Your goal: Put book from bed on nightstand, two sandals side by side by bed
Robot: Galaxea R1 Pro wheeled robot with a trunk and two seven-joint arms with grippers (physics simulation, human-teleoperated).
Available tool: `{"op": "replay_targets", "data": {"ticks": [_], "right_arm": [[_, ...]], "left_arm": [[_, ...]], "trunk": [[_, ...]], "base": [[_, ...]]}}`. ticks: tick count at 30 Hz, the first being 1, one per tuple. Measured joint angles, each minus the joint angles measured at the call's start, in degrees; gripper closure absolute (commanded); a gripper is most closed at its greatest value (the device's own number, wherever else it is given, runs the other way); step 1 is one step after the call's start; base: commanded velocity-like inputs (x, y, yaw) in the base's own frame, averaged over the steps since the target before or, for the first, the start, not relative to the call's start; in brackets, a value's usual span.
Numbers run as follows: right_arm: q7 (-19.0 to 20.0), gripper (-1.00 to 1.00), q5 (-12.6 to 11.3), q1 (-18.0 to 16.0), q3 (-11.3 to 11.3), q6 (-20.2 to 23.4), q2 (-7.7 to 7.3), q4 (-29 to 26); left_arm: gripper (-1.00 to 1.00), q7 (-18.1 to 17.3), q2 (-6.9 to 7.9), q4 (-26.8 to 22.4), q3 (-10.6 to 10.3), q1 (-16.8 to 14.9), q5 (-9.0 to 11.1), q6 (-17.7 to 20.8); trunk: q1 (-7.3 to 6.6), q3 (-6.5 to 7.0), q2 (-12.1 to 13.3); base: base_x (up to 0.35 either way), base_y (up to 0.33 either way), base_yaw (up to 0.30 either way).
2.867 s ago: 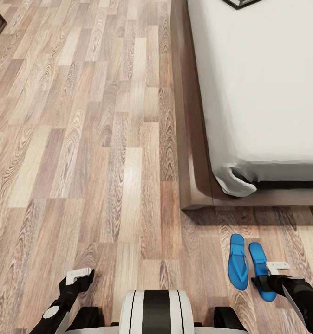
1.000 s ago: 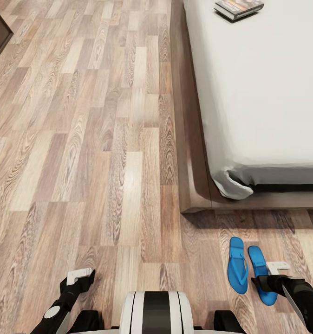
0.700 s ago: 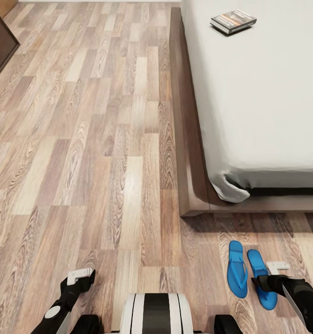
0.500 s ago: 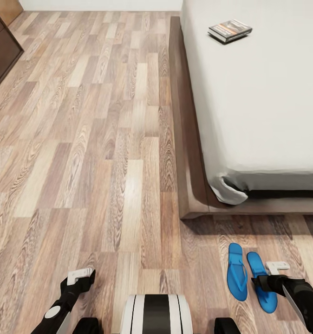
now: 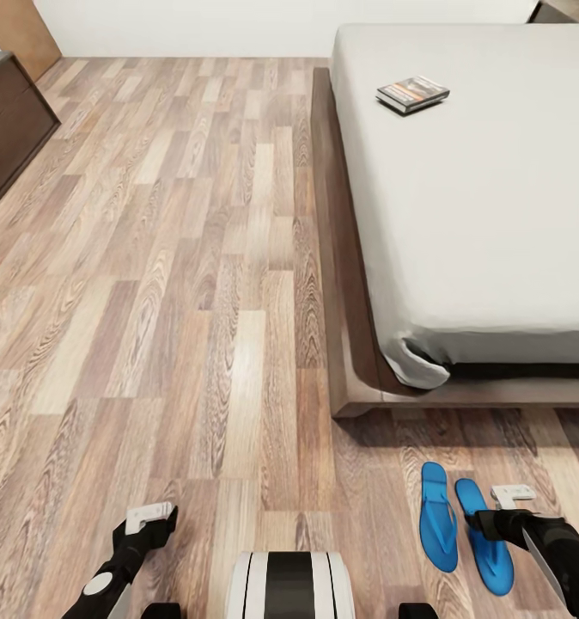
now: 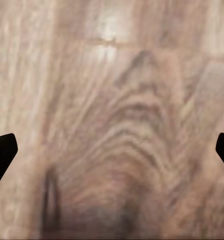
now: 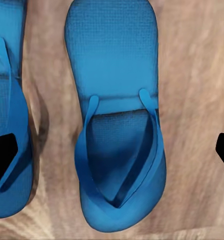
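You have the dark-covered book [image 5: 412,93] lying flat on the pale grey mattress of the bed [image 5: 496,189], and two blue sandals [image 5: 458,526] side by side on the wood floor just beyond its foot corner.

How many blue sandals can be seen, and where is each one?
2: one sandal on the floor by the bed's foot corner; the other sandal beside it, partly under the right gripper.

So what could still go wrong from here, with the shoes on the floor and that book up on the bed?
The right pincer hangs just above the two bright blue flip-flops, which lie side by side on the wood floor; a careless swing might knock them apart. The small dark paperback rests far up the pale grey mattress, so reaching it could mean bumping the dark wooden bed frame.
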Motion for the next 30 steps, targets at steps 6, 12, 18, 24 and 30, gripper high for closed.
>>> {"op": "replay_targets", "data": {"ticks": [6, 12, 18, 24, 30], "right_arm": [[0.3, -1.0, -3.0, 0.3, -0.2, -9.8, -0.27, 2.6], [0.5, -1.0, -9.6, 0.3, -0.2, -21.1, -0.56, 14.6], [0.6, -1.0, -10.9, 0.3, -0.4, -23.0, -0.57, 18.3], [0.6, -1.0, -11.1, 0.4, -0.5, -25.8, -0.6, 21.3], [0.4, -1.0, -11.4, 0.3, -0.5, -26.7, -0.57, 24.5]], "left_arm": [[-1.0, -0.1, -1.16, 0.4, 0.0, 0.0, -0.1, 0.0], [-1.0, -0.9, -1.55, 0.6, 0.1, 0.0, 0.0, 0.0], [-1.0, -6.8, -1.38, 2.5, 0.3, 0.0, 0.1, 0.0], [-1.0, -8.5, -1.44, 4.5, 0.2, 0.0, 0.1, -0.1], [-1.0, -8.5, -1.51, 6.0, 0.1, 0.0, 0.0, -0.1]], "trunk": [[-0.15, 1.33, 0.1], [-0.31, 2.66, 0.2], [-0.46, 3.99, 0.2], [-0.62, 5.32, 0.3], [-0.77, 6.65, 0.4]], "base": [[0.0, 0.0, 0.0], [0.0, 0.0, 0.0], [0.0, 0.0, 0.0], [0.0, 0.0, 0.0], [0.0, 0.0, 0.0]]}}
